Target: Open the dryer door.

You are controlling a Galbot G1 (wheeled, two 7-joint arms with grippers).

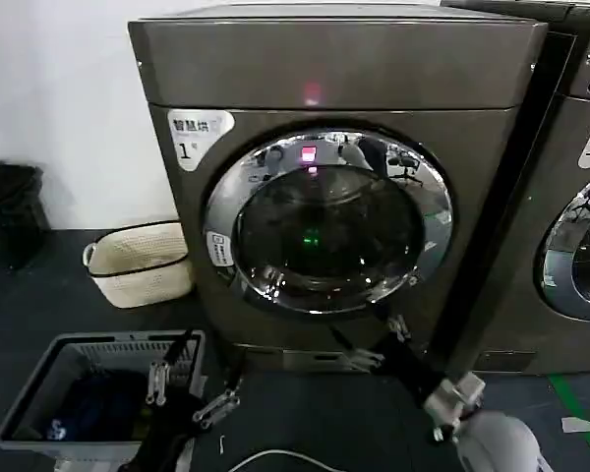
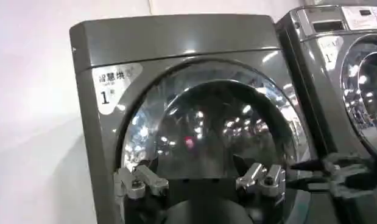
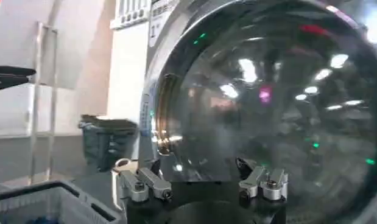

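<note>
The dryer (image 1: 334,59) is a bronze-grey front loader with a white "1" label and a red light. Its round dryer door (image 1: 324,221), with a chrome rim and dark glass, lies shut against the front. My right gripper (image 1: 379,342) is open just below the door's lower right rim. In the right wrist view its own fingers (image 3: 200,173) stand wide apart close before the door (image 3: 267,103). My left gripper (image 1: 187,388) hangs open lower down at the left, above the basket. From there it faces the door (image 2: 206,128), with nothing between its fingers (image 2: 199,173).
A grey laundry basket (image 1: 39,379) with dark clothes stands on the floor at the front left. A white woven basket (image 1: 138,261) sits beside the dryer's left side. A second, similar machine (image 1: 580,197) stands close on the right. A white cable (image 1: 275,457) lies on the floor.
</note>
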